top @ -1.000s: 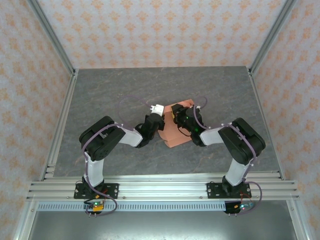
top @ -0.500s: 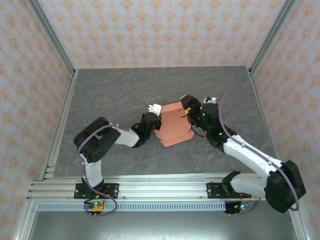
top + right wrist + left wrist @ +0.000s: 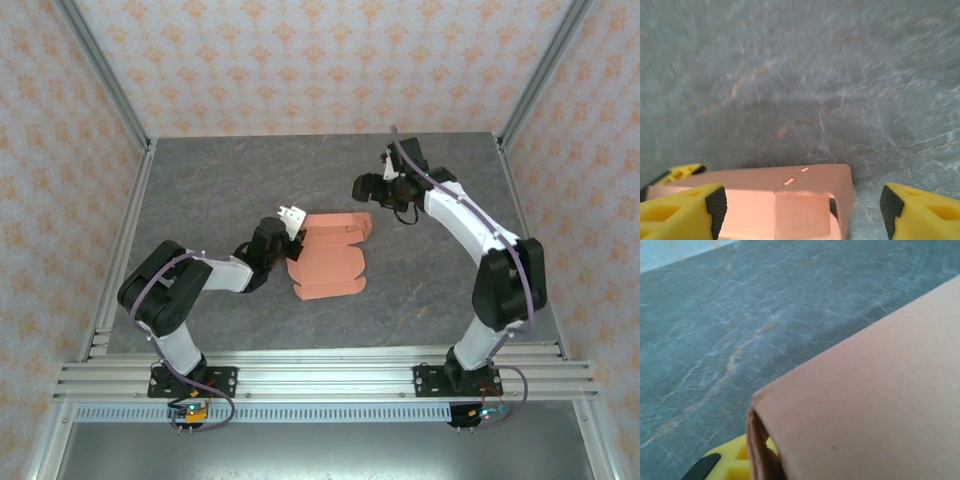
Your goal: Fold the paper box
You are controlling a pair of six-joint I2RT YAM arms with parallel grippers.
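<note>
One paper box (image 3: 328, 258) on grey veined table (image 3: 220, 180); orange-patterned walls (image 3: 320, 60) around.

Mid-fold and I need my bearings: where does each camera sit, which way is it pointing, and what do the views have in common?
Top external: above and behind the bases, looking down on the grey table; both arms show, with the left gripper at the paper box and the right gripper beyond it.
Left wrist: low, looking along the table with the box close up; one yellow finger shows under its fold.
Right wrist: looking down between its open fingers at the box's end.
Shared: all three show the box and the table.
</note>
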